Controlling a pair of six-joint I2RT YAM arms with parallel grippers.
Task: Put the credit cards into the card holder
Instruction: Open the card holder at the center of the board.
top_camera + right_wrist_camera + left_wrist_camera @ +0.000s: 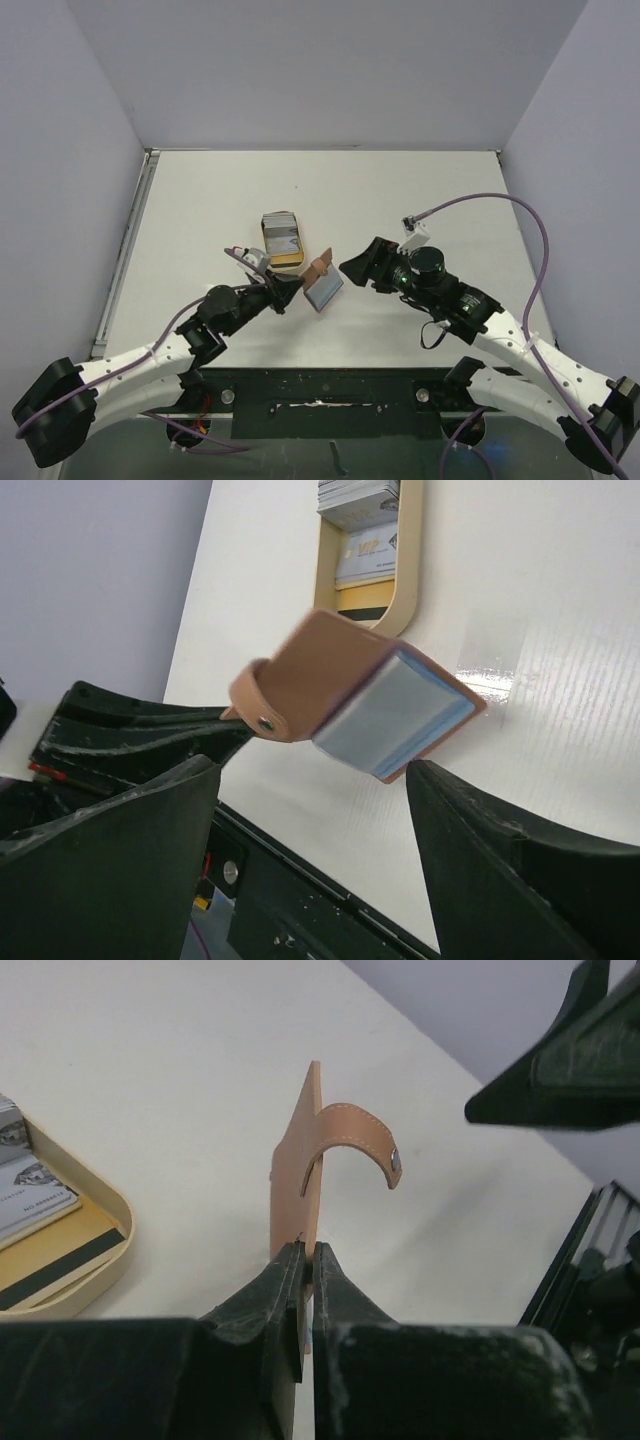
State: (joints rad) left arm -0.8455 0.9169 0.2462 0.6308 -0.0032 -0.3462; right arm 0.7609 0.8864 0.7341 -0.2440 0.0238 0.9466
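Note:
The brown card holder [322,284] is lifted off the table with its blue-grey inside [395,715] facing right. My left gripper [308,1252] is shut on the holder's edge [298,1185], its snap tab [365,1140] curling free. My right gripper [352,267] is open and empty, just right of the holder; its fingers [480,850] flank the holder in the right wrist view. The credit cards [281,233] lie stacked in the tan tray [283,263] behind the holder, and also show in the left wrist view [30,1185] and the right wrist view [360,500].
The tan oval tray [408,570] stands mid-table just behind the holder. The black base bar [330,390] runs along the near edge. Grey walls enclose the white table on three sides. A purple cable [520,215] loops over the right side.

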